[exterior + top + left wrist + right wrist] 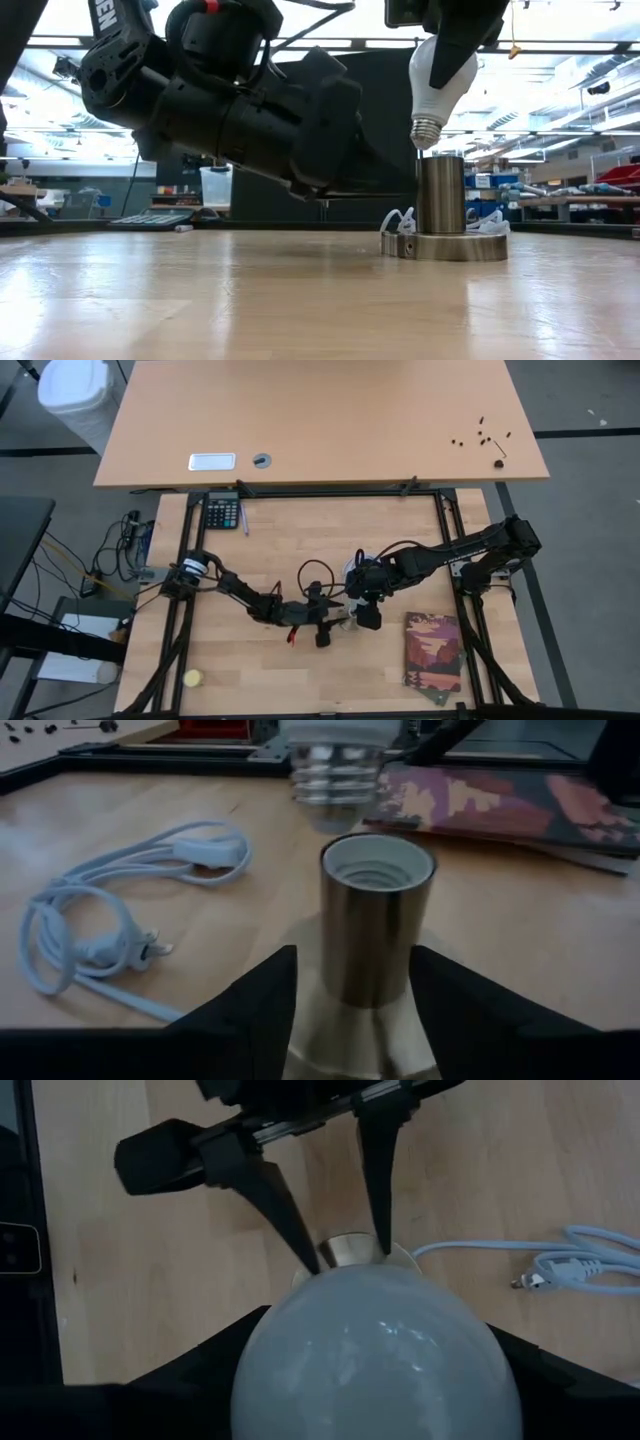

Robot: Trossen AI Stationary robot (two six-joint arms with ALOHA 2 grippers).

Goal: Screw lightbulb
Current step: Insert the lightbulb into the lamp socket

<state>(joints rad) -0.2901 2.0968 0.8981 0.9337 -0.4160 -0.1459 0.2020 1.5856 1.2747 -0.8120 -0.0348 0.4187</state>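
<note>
wooden table (250,670) | right gripper (370,1380) clamps lightbulb (438,75) | left gripper (350,990) parted astride socket (375,920)

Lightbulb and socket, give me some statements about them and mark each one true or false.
1. The lightbulb hangs base-down just above the socket. True.
2. The bulb is already threaded into the socket. False: a gap shows between them.
3. The left claw has its fingers on either side of the socket. True.
4. The right claw is empty. False: it holds the bulb.
5. A white cord lies on the table. True.
</note>
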